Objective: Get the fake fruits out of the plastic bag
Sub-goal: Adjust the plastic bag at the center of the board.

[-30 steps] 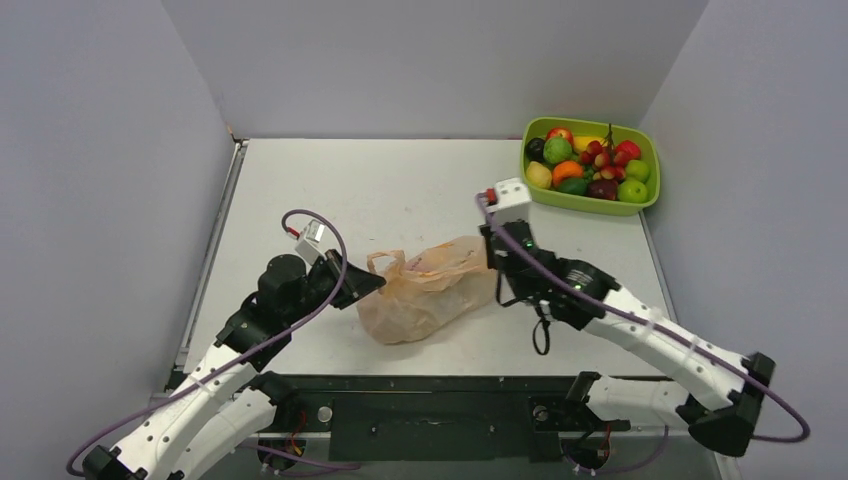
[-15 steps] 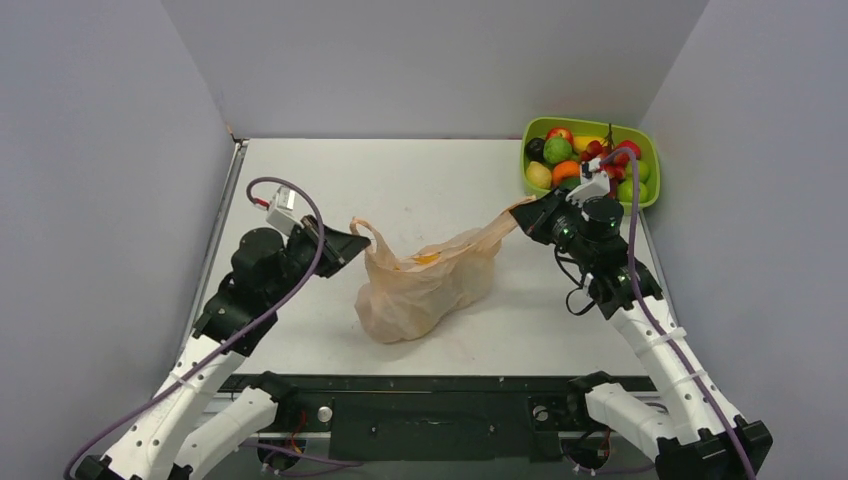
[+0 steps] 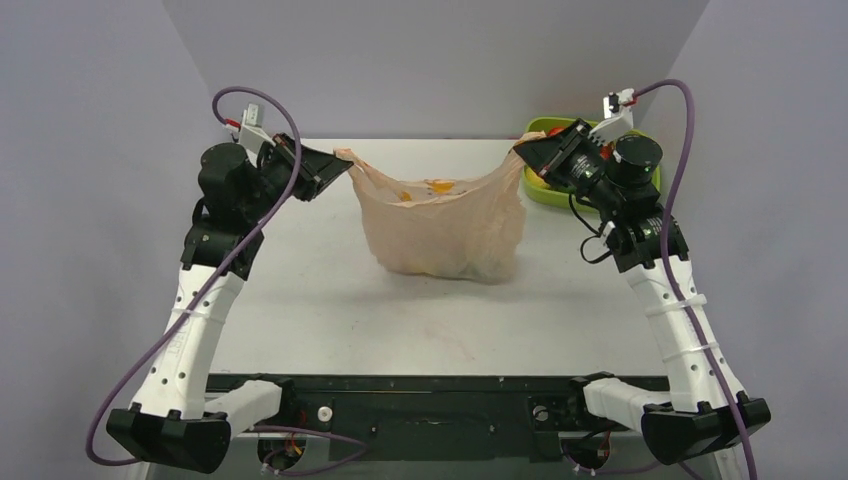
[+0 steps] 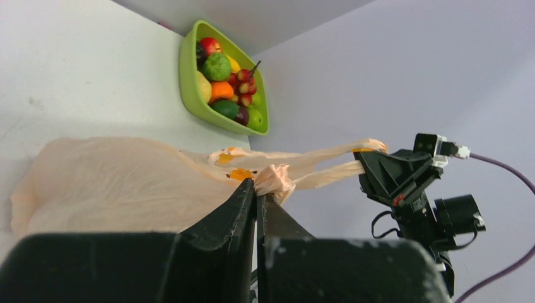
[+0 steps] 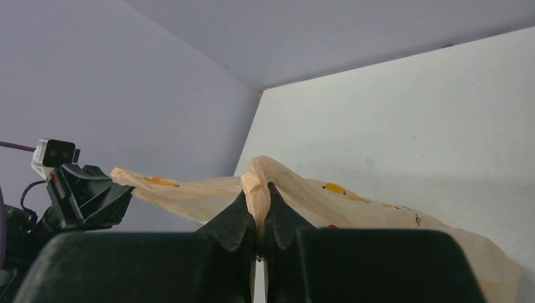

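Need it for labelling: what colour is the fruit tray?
Lime green; the tray shows best in the left wrist view.

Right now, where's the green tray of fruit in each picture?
Top external: green tray far right, mostly hidden behind the right gripper.
Left wrist: upper left of centre.
Right wrist: not in it.
Shared landmark: the plastic bag, in all three views.

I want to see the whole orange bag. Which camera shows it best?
The top camera: the whole plastic bag shows, stretched between the left gripper and right gripper. Left wrist shows its side and handles; right wrist only a pinched handle.
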Available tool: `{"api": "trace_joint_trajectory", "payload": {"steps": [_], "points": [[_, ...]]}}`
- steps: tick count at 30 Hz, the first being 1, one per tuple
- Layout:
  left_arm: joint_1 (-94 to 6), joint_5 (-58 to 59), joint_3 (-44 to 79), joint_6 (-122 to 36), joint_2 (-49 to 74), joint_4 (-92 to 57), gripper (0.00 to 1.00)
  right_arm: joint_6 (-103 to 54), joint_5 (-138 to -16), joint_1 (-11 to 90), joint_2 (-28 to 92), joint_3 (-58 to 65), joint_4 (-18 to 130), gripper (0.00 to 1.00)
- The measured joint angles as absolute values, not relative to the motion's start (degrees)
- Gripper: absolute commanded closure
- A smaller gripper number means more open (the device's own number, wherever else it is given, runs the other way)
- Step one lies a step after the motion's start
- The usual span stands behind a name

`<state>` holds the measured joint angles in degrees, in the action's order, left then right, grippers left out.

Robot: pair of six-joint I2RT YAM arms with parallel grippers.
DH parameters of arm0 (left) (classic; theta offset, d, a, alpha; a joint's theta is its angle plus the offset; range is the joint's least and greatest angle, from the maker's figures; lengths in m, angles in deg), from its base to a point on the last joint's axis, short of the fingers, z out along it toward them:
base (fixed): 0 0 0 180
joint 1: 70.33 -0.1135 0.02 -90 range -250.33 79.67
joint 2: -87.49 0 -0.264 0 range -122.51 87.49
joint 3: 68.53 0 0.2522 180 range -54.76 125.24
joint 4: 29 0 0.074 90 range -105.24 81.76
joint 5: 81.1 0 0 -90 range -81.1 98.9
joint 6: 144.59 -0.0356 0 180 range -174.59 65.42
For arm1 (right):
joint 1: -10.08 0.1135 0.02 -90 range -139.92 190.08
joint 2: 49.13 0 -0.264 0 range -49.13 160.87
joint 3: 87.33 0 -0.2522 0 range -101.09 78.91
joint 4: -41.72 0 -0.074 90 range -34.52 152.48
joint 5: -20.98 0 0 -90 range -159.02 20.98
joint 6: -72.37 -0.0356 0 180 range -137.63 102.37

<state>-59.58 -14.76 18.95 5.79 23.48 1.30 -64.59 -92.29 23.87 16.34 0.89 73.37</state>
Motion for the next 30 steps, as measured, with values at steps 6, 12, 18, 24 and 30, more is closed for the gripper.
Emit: {"api": "trace_joint_trajectory", "payload": {"steps": [6, 12, 18, 24, 30], "points": [[-59.65, -18.70, 17.29, 2.91, 27.50, 0.82, 1.00, -62.66, -92.37, 23.12, 16.12, 0.67, 74.07, 1.00], [-59.69, -20.64, -3.91, 2.84, 40.59, 1.34, 1.00, -58.40, -90.78, 23.69, 11.05, 15.19, 78.42, 1.00], [-59.69, -21.47, -18.32, 5.12, 51.89, 5.93, 1.00, -55.41, -86.78, 29.22, 5.39, 26.49, 84.65, 1.00], [-59.69, -21.98, -15.21, 1.36, 56.38, 12.23, 0.81, -53.48, -81.88, 37.24, 3.10, 25.59, 88.67, 1.00], [-59.67, -23.94, -4.00, -11.39, 53.71, 21.51, 0.59, -52.35, -79.54, 38.88, 2.66, 21.57, 89.85, 1.00]]}}
